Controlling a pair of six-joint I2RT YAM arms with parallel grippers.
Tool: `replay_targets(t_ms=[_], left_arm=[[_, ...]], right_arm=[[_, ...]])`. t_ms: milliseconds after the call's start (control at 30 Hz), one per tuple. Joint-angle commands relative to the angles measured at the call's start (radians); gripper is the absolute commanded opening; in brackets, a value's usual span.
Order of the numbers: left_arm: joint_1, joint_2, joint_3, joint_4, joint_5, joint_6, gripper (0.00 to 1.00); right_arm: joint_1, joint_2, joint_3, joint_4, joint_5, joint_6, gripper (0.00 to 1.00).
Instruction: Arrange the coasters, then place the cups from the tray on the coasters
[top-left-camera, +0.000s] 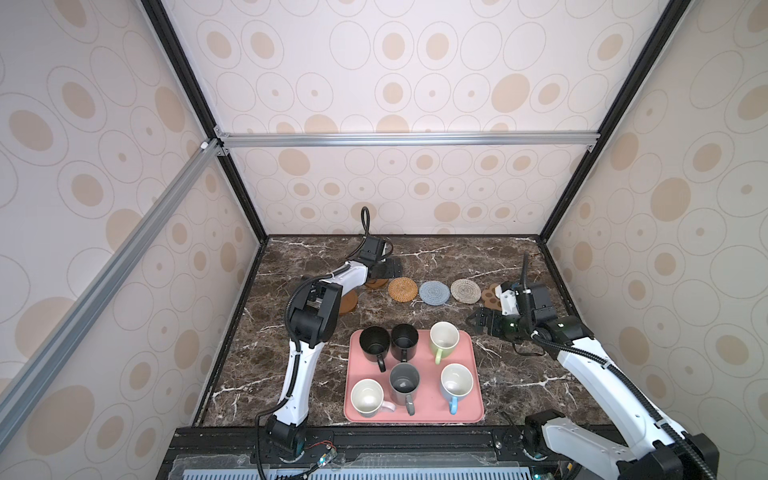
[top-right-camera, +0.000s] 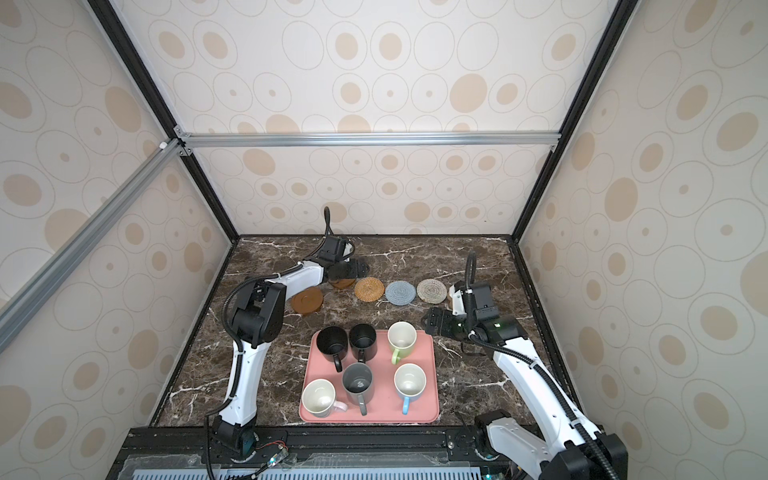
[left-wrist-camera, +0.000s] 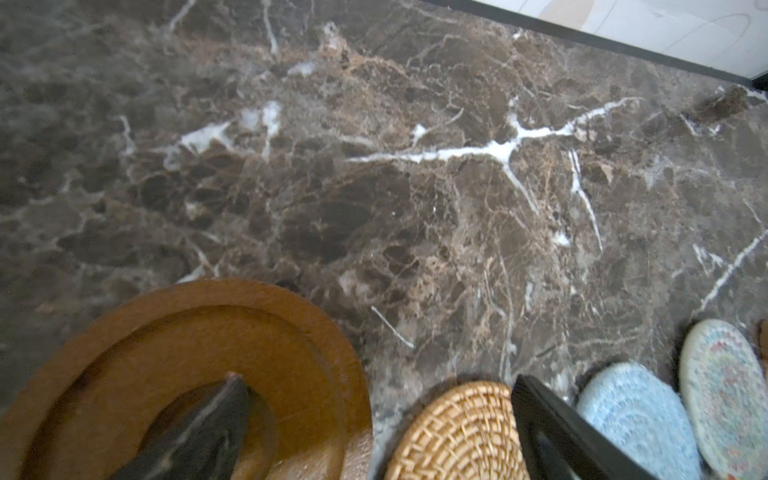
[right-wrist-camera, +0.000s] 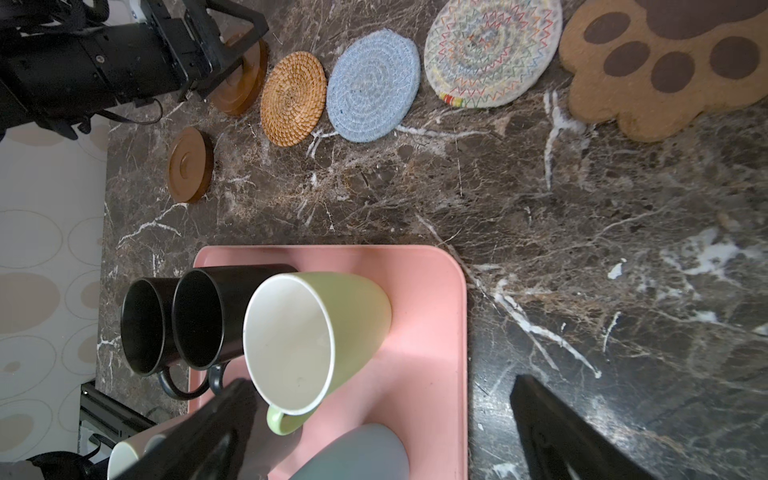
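Several coasters lie in a row at the back: a wooden disc (top-left-camera: 376, 284), a rattan one (top-left-camera: 402, 289), a blue-grey one (top-left-camera: 434, 292), a whitish one (top-left-camera: 465, 290) and a paw-shaped one (top-left-camera: 490, 296), partly behind my right arm. A second wooden disc (top-right-camera: 306, 301) lies nearer the left arm. My left gripper (top-left-camera: 385, 270) hangs open over the first disc (left-wrist-camera: 199, 345) and the rattan coaster (left-wrist-camera: 457, 432), holding nothing. The pink tray (top-left-camera: 419, 411) carries two black cups (top-left-camera: 374, 341) (top-left-camera: 404, 338) and green (top-left-camera: 444, 338), grey (top-left-camera: 404, 384), light blue (top-left-camera: 456, 382) and white (top-left-camera: 367, 397) cups. My right gripper (top-left-camera: 476, 322) is open by the tray's far right corner, near the green cup (right-wrist-camera: 299, 340).
The brown marble tabletop (top-left-camera: 519, 374) is boxed in by patterned walls at the back and both sides. A black rail (top-left-camera: 415, 440) runs along the front edge, where both arm bases stand. The tray sits close to that front edge.
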Motion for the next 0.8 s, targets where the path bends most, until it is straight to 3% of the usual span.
replay_targets(t_ms=[0,267,767], left_arm=[[0.004,0.081,0.071,-0.164,-0.043,-0.023,1.0],[0.039,0.074,0.08,-0.204,-0.082,-0.068,1.0],[0.054,0.061,0.075,-0.244,-0.15,-0.007,1.0]], right_arm=[[0.008,-0.024,-0.008,-0.037,0.028,0.01,1.0],[0.008,-0.043,-0.01,-0.039,0.038,0.021,1.0],[0.008,-0.061,-0.02,-0.037,0.048,0.044,1.0]])
